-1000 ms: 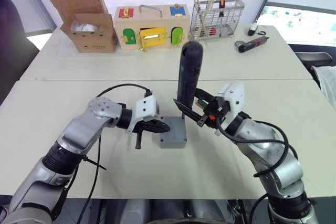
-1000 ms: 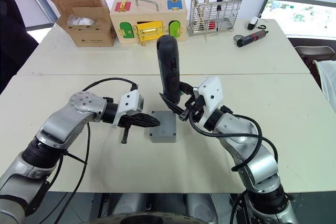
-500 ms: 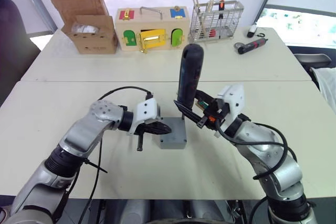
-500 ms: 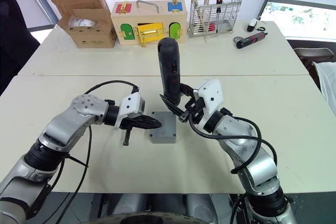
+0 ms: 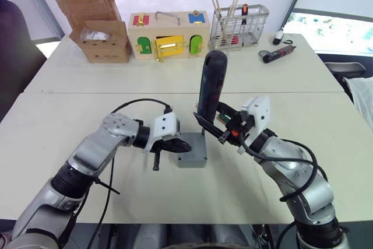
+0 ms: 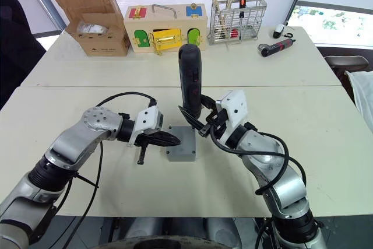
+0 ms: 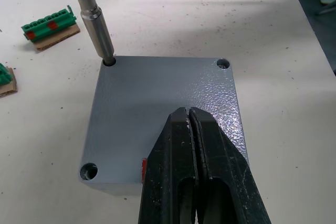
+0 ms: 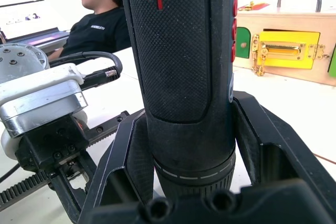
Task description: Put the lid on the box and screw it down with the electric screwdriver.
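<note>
The grey box point(image 5: 193, 159) stands mid-table with the grey lid point(image 7: 157, 87) lying flat on top of it, screw holes showing at its corners. My left gripper point(image 7: 189, 112) is shut, its tips resting on the lid's top near one edge; in the head view it point(image 5: 181, 144) reaches in from the left. My right gripper point(image 5: 219, 125) is shut on the black electric screwdriver point(image 5: 210, 86), held upright. The screwdriver's metal bit point(image 7: 100, 35) stands in the lid's far corner hole. The right wrist view shows the screwdriver's body point(image 8: 184, 51) clamped between both fingers.
Along the far table stand a cardboard carton point(image 5: 96, 30), a wooden latch box point(image 5: 168, 34), a wire basket point(image 5: 240, 21) of sticks and a small red-and-black driver point(image 5: 277, 55). Green terminal blocks point(image 7: 50, 22) lie near the box. A person point(image 8: 102, 17) sits beyond.
Only the camera has shifted a little. Both grippers, the screwdriver and the box keep the same positions relative to each other.
</note>
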